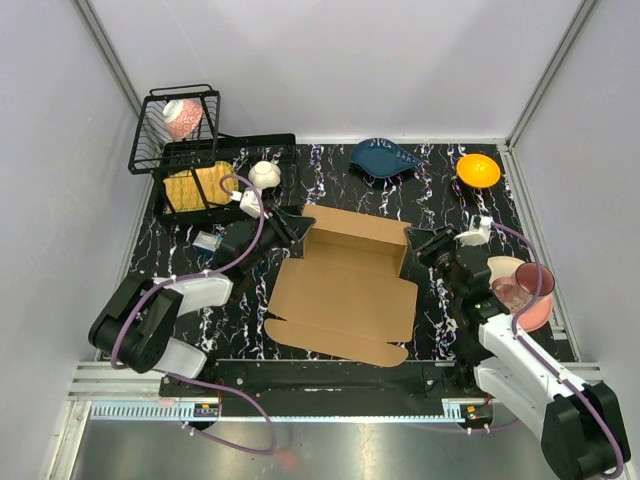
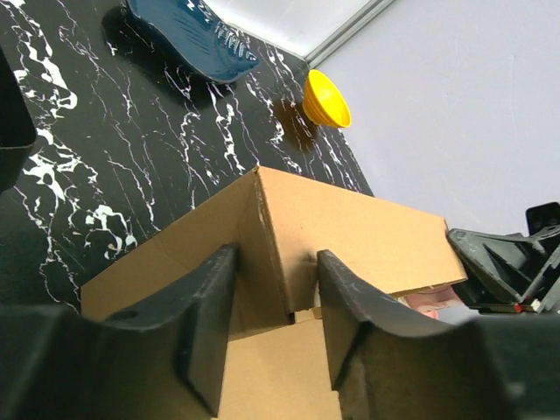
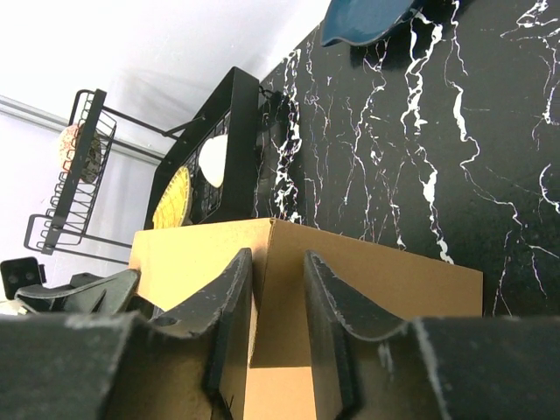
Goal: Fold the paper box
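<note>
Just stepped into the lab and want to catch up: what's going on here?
Two robot arms are folding the paper box. Its back wall stands upright while the front flap lies flat on the table. The left tool straddles its far left corner and the right tool the far right one, the cardboard standing between their jaws. Whether they pinch it is unclear.
</note>
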You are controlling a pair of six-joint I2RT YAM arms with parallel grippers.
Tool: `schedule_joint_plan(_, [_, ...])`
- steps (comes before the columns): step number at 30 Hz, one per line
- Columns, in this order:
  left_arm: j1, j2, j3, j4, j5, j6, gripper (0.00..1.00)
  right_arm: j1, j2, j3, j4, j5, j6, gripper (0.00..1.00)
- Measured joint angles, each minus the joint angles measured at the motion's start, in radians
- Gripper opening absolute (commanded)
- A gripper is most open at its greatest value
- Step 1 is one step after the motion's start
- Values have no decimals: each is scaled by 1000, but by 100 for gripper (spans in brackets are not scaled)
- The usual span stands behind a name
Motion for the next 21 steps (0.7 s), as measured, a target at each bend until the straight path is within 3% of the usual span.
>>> schedule_joint_plan(8, [16, -127, 68, -282, 65, 79, 65, 9, -26, 28, -96, -5, 7, 40])
schedule_joint_plan(14, [31, -158, 151, -520, 64, 166, 68, 14, -11, 50, -121, -13, 6, 40])
schedule_joint_plan(21, [38, -147, 230, -634, 50, 230, 69, 15, 6, 60, -122, -30, 5, 41])
